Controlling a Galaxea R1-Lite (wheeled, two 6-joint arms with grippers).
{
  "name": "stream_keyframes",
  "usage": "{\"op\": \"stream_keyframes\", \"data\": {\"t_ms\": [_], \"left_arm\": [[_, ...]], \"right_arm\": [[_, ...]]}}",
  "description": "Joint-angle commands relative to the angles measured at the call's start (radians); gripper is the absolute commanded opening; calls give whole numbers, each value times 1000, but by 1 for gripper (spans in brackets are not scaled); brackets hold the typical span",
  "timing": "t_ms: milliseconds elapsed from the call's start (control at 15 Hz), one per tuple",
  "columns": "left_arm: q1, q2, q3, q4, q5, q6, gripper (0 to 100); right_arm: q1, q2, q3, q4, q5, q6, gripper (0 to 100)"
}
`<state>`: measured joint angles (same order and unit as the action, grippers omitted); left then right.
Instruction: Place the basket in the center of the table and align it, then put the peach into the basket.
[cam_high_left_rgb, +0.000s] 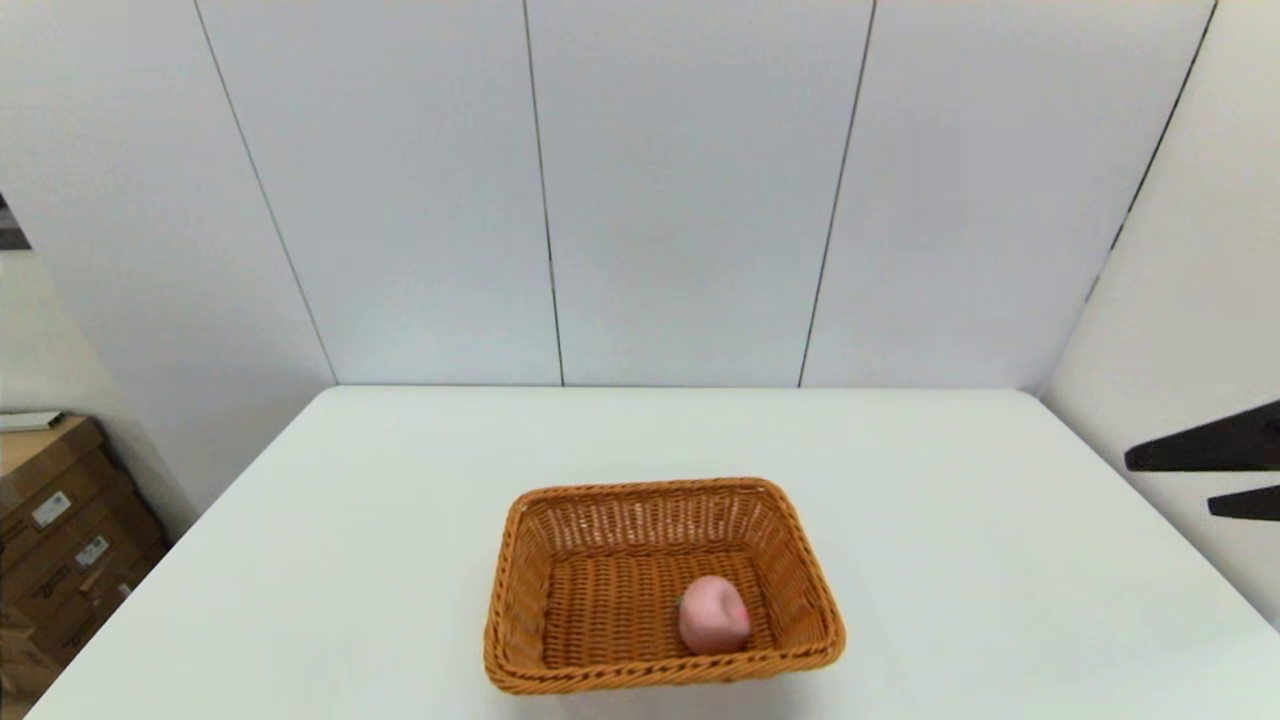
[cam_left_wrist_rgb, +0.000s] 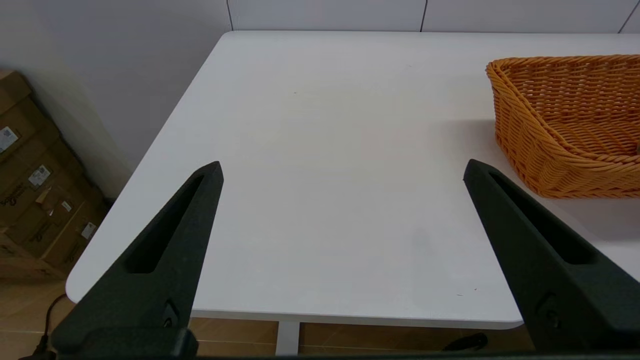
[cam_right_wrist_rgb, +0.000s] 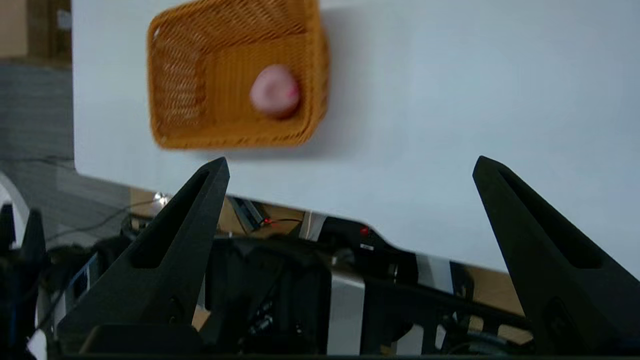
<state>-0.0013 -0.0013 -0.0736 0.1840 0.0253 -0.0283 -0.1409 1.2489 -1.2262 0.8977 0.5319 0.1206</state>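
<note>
The basket (cam_high_left_rgb: 664, 585) sits on the table (cam_high_left_rgb: 400, 520) close to the near edge, about midway between the left and right edges, its long sides running along that edge. The peach (cam_high_left_rgb: 713, 615) lies inside it, on the woven floor toward the near right corner. The right end effector (cam_high_left_rgb: 1205, 480) hangs past the table's right edge, fingers spread wide and empty. The left end effector (cam_left_wrist_rgb: 342, 172) hovers over the near left corner, also wide apart, holding nothing.

Each gripper, left gripper (cam_left_wrist_rgb: 342, 170) and right gripper (cam_right_wrist_rgb: 350, 165), carries 2 long matte-black tapered fingers with a recessed slot and a small screw near the base.
</note>
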Motion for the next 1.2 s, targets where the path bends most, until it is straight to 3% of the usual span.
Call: {"op": "stream_keyframes", "data": {"t_ms": [67, 267, 400, 467, 600, 800, 933, 1000, 1200], "left_arm": [[1, 0, 0, 2, 1, -1, 100], [0, 0, 0, 0, 1, -1, 100], [1, 0, 0, 2, 1, -1, 100], [1, 0, 0, 2, 1, -1, 100], [1, 0, 0, 0, 1, -1, 100], [0, 0, 0, 0, 1, -1, 100], [0, 0, 0, 2, 1, -1, 100], [0, 0, 0, 0, 1, -1, 100], [0, 0, 0, 0, 1, -1, 100]], "right_arm": [[15, -289, 126, 18, -13, -6, 100], [67, -480, 263, -72, -59, 4, 100], [113, -634, 409, -217, -193, 8, 100], [127, -704, 471, -290, -234, 8, 100], [132, -801, 553, -358, -320, 10, 100], [182, -921, 700, -499, -389, -10, 100], [191, -982, 789, -582, -461, -68, 100], [184, -994, 841, -626, -484, -90, 100], [153, -1097, 1010, -720, -487, -138, 100]]}}
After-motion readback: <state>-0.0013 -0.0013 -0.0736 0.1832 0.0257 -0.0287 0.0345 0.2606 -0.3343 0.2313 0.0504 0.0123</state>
